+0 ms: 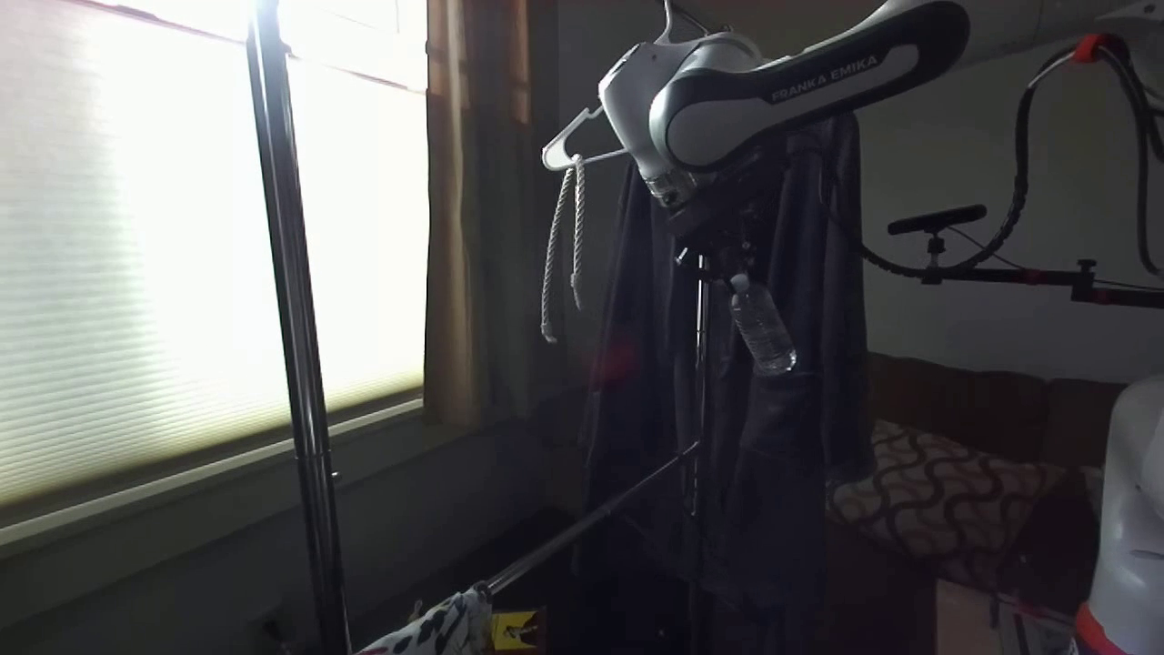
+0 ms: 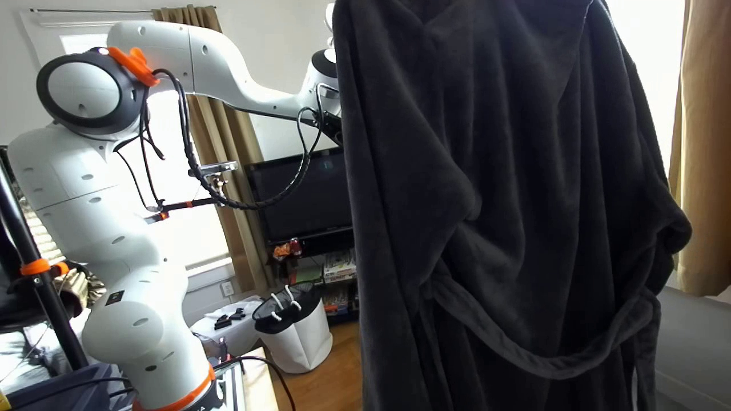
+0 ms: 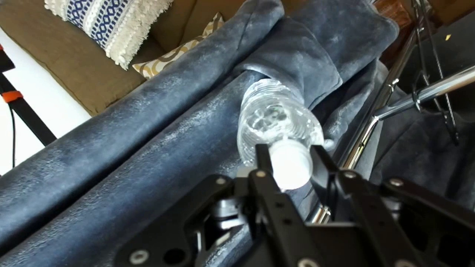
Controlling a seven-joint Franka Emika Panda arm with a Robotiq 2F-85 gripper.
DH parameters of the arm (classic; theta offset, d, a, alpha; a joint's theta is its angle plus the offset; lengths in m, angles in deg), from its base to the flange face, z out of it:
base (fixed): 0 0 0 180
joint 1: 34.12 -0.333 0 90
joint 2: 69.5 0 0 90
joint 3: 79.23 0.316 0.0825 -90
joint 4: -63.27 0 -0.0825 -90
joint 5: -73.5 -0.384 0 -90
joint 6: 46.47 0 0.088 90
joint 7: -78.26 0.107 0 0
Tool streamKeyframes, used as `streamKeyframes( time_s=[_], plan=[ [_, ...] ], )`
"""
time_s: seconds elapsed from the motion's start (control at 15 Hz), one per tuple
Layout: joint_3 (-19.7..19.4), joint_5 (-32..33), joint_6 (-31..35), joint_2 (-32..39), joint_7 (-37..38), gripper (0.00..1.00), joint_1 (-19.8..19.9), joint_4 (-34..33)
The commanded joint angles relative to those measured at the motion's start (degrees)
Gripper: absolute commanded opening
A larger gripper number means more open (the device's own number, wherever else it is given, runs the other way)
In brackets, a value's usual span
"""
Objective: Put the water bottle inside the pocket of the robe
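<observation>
By the pocket (image 3: 300, 61), a water bottle (image 3: 278, 111) hung from its top

The clear bottle hangs in front of the robe (image 3: 178, 159), tilted, its base lower than its white cap (image 3: 291, 165) and close to the turned cloth edge I take for the pocket's mouth. Whether the base touches that edge or lies past it, I cannot tell. The gripper (image 3: 290, 148) has it clamped at the top, fingers (image 3: 264, 157) on either side; cap or neck, the exact contact is unclear. Such a hold makes sense: nearly the whole body is free to go in first, while the knuckles ride above the lip.

In an exterior view the robe seems to hang from a pale hanger (image 1: 554, 155), so the cloth will probably give and swing if pushed, and the lip could fold inward.

Room is tightest at the chrome post (image 3: 358, 150), just beside the bottle, with a crossbar (image 3: 434, 92) running off it. The opposite side looks looser; the couch (image 3: 74, 70) and fringed cushion (image 3: 111, 29) lie well apart. I judge the next move calls for lining up the base with the mouth, then lowering, clear of the post.
</observation>
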Motion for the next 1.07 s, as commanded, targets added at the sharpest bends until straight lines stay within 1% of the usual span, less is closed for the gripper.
streamKeyframes(
  time_s=[0.0,0.13,0.33,0.47,0.67,0.8,0.93,1.0],
  plan=[
    [-1.58,-2.09,-2.69,3.48,-3.49,0.08,-1.48,-2.64],
    [-2.48,-4.40,-1.36,4.30,-4.93,0.08,-1.45,-2.89],
    [-3.71,-6.48,-0.17,3.81,-4.30,0.08,-1.07,-2.69],
    [-3.66,-4.96,-0.71,2.24,-2.88,0.08,-1.42,-2.57],
    [-1.58,-0.46,-3.64,-0.29,-2.69,0.08,-3.03,-2.28],
    [-1.22,-0.39,-3.56,-1.80,-4.24,0.08,-3.70,-1.08],
    [-2.06,-5.57,2.54,-5.69,-7.80,0.08,-4.57,1.81],
    [-1.36,-3.13,-1.18,-0.97,-4.98,0.31,-3.93,-2.30]
  ],
)
